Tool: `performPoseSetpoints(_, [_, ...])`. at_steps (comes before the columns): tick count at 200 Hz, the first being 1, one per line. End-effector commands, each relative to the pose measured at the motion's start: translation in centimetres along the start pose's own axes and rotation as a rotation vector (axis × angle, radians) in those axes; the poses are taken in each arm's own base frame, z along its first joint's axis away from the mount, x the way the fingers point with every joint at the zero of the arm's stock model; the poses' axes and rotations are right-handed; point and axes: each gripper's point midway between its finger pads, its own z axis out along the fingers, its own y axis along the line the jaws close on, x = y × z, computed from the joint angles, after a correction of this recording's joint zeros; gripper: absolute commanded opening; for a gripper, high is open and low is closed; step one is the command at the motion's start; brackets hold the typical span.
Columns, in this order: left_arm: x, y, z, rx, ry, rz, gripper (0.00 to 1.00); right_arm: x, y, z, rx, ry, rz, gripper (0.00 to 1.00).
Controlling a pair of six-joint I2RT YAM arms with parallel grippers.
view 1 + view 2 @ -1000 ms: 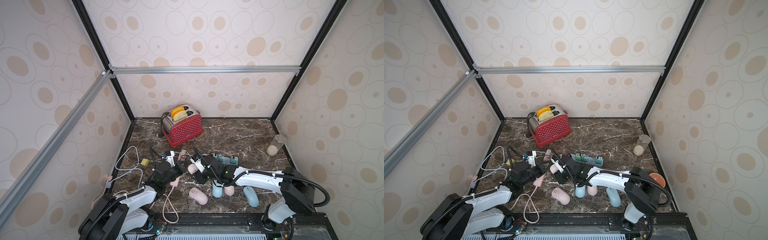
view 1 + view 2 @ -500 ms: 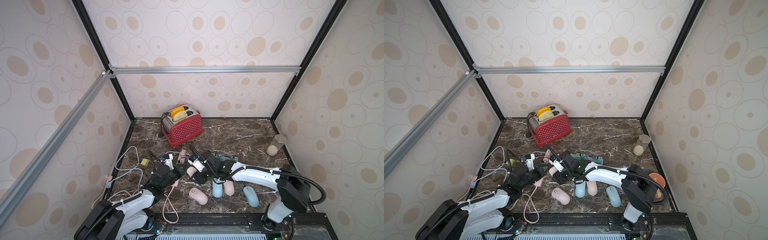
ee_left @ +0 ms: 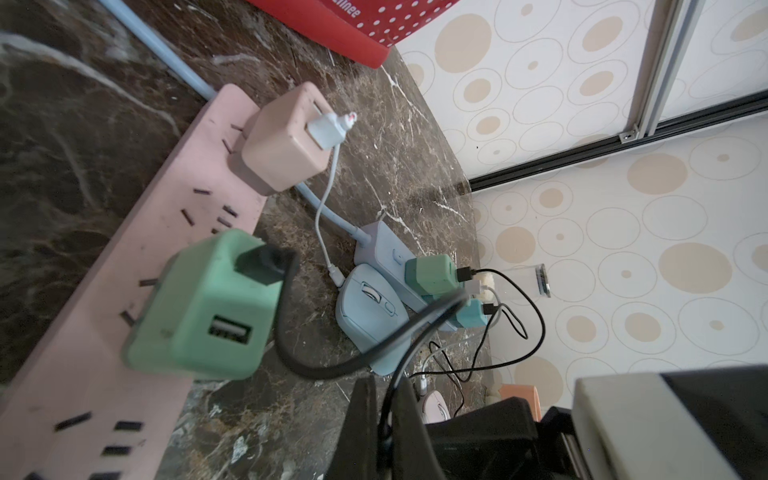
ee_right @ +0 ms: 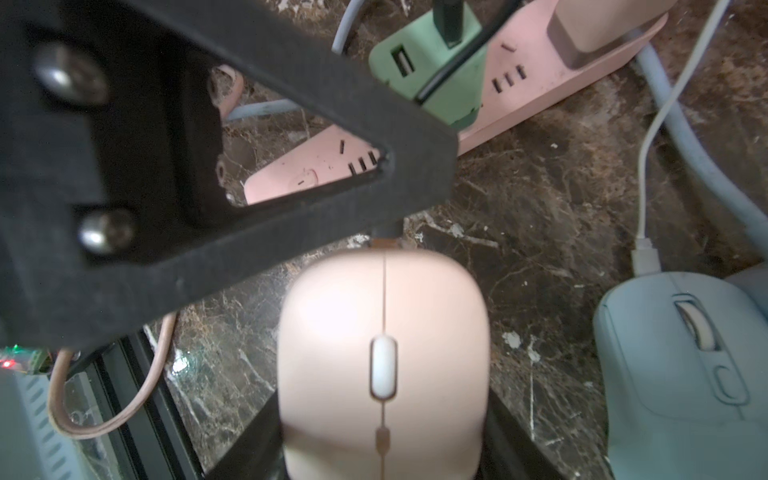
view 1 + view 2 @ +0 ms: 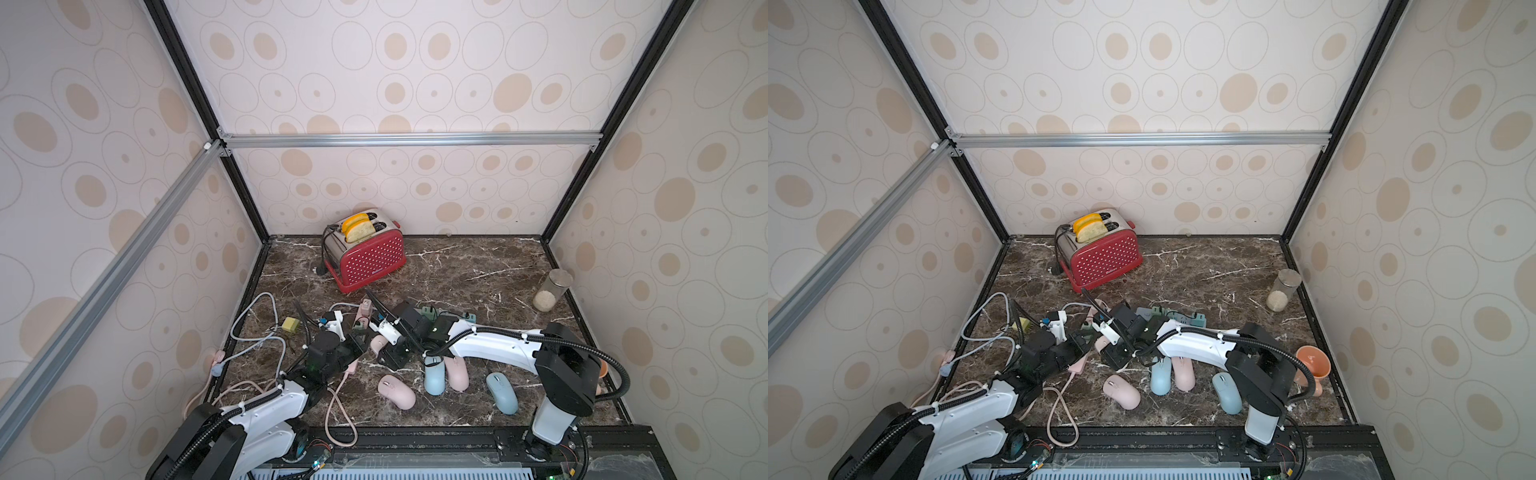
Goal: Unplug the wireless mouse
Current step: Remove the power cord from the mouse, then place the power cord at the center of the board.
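Pink plastic fills the right wrist view: the pink mouse [image 4: 382,357] is clamped by its flanks in the right end effector [image 4: 382,415]. Its dark fingers [image 4: 249,449] press on both sides near the tail, a hold that I judge braces the body so the plug can come out without dragging it along. The left end effector [image 4: 386,226] is closed tight at the mouse's nose, pinching the black cable [image 3: 332,365] right at its plug, where a pull would act straight along the socket. That cable runs back to the green charger [image 3: 199,307] seated in the pink power strip [image 3: 104,332]. In both top views the mouse lies toward the front of the surface [image 5: 478,266], at about six o'clock from the red toaster [image 5: 370,259], between the two end effectors. Whether it rests on the surface or hangs just above, I cannot tell. Its long axis runs roughly ten to four o'clock there, nose toward ten and the strip, wheel side up. A blue mouse [image 4: 681,374] lies just beside it, nearly parallel, on its own white cable [image 4: 643,174].
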Motion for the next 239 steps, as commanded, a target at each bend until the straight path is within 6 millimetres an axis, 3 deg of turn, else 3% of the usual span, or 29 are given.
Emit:
performPoseSetpoints(1, [-2.6, -4.4, -0.7, 0.132, -0.096, 0.009, 0.0, 5.5, -0.9, 0.3, 0.029, 0.236, -0.047, 0.44])
performPoseSetpoints(44, [-2.9, -4.8, -0.9, 0.168, -0.117, 0.004, 0.0, 6.5, 1.0, -0.4, -0.113, 0.217, -0.082, 0.45])
performPoseSetpoints(79, [-2.8, -5.0, -0.8, 0.188, -0.114, -0.002, 0.0, 7.7, 0.2, -0.9, -0.089, 0.246, -0.095, 0.45])
performPoseSetpoints(109, [-2.8, -5.0, -0.9, 0.206, -0.125, 0.003, 0.0, 6.6, 0.2, -0.6, -0.124, 0.167, -0.004, 0.46])
performPoseSetpoints(128, [-3.0, -4.7, -1.1, 0.203, -0.144, -0.01, 0.0, 5.9, -0.9, 0.2, -0.057, 0.162, 0.063, 0.46])
performPoseSetpoints(141, [-3.1, -4.5, -1.2, 0.195, -0.152, -0.015, 0.0, 6.4, -2.7, 0.7, 0.048, 0.227, 0.1, 0.46])
performPoseSetpoints(162, [-3.4, -3.7, -1.6, 0.16, -0.177, -0.02, 0.0, 6.7, -3.8, 1.6, 0.102, 0.241, 0.131, 0.46])
performPoseSetpoints(185, [-3.8, -2.6, -2.2, 0.104, -0.209, -0.027, 0.0, 6.3, -2.3, 1.6, 0.012, 0.193, 0.09, 0.45])
performPoseSetpoints(201, [-3.9, -2.9, -2.4, 0.106, -0.209, -0.001, 0.0, 6.9, -0.9, 1.0, -0.072, 0.213, 0.017, 0.45])
performPoseSetpoints(239, [-3.3, -3.6, -1.9, 0.119, -0.161, 0.029, 0.0, 8.1, -0.6, -0.1, -0.102, 0.292, -0.081, 0.47])
